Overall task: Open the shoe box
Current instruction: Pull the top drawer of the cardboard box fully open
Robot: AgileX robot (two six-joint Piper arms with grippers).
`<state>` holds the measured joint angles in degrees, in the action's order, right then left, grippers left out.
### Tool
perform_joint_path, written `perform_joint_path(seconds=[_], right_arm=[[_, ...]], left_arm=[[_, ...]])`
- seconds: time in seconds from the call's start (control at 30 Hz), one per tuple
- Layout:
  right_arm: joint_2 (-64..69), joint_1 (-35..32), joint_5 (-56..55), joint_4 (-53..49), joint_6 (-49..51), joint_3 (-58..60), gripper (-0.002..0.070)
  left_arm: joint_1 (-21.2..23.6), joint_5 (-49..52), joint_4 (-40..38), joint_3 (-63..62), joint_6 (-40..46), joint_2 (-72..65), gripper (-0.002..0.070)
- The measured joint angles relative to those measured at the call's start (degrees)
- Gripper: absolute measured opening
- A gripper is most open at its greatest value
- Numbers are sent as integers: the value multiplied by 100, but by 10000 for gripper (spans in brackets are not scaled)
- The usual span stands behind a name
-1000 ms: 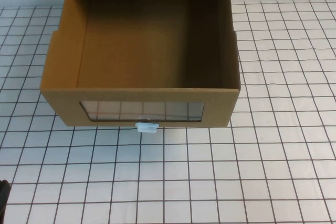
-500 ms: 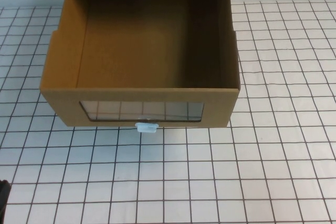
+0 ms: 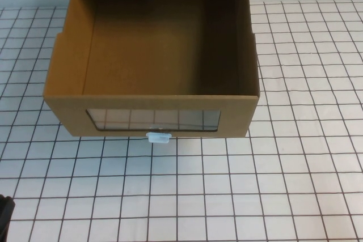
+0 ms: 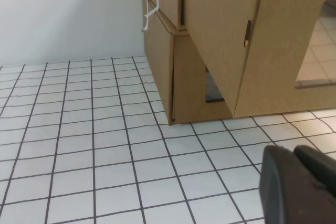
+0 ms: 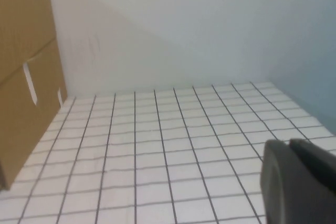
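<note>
Surface: white table [image 3: 255, 185] ruled in a dark grid, with a pale wall [image 5: 184, 24] behind it.

Item 1, shoe box [image 3: 153, 101]: brown cardboard, standing at the far middle of the table against the wall. Its top gapes toward the raised camera and the inside shows bare. The near face carries a clear window [image 3: 153, 119], with a small white tab [image 3: 159, 137] just below it, fixed to the face's lower edge.

Item 2, my left pincer [image 4: 292, 156]: low over the near-left corner of the table, well apart from the box. Its fingers are pressed together on nothing.

Item 3, my right pincer [image 5: 291, 148]: outside the raised camera's frame, low over the table on the box's right side. Its fingers are likewise closed on nothing.

Step in hand: by my reckoning the opening is done, as the interior lies fully exposed and neither pincer touches the cardboard.

Next move: little is called for. I would keep both arms clear of the box, or check that it sits steady as it stands.
</note>
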<state>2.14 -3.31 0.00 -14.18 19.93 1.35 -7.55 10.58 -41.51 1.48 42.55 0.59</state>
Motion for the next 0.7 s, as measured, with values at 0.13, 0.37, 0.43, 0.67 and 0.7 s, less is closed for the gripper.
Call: perform_joint_path(seconds=[0.13, 0.37, 0.43, 0.67, 0.7], right_arm=[[-256, 0, 125, 111, 0, 0, -13], [-256, 176, 219, 240, 0, 0, -13], [-256, 190, 219, 240, 0, 0, -14], [-256, 215, 397, 1002, -850, 0, -13], [-256, 215, 516, 1460, -1296, 0, -13]], left_arm=[[0, 3, 0, 0, 0, 0, -2], [0, 13, 0, 0, 0, 0, -2], [0, 13, 0, 0, 0, 0, -2], [0, 13, 0, 0, 0, 0, -2], [0, 13, 0, 0, 0, 0, -2]])
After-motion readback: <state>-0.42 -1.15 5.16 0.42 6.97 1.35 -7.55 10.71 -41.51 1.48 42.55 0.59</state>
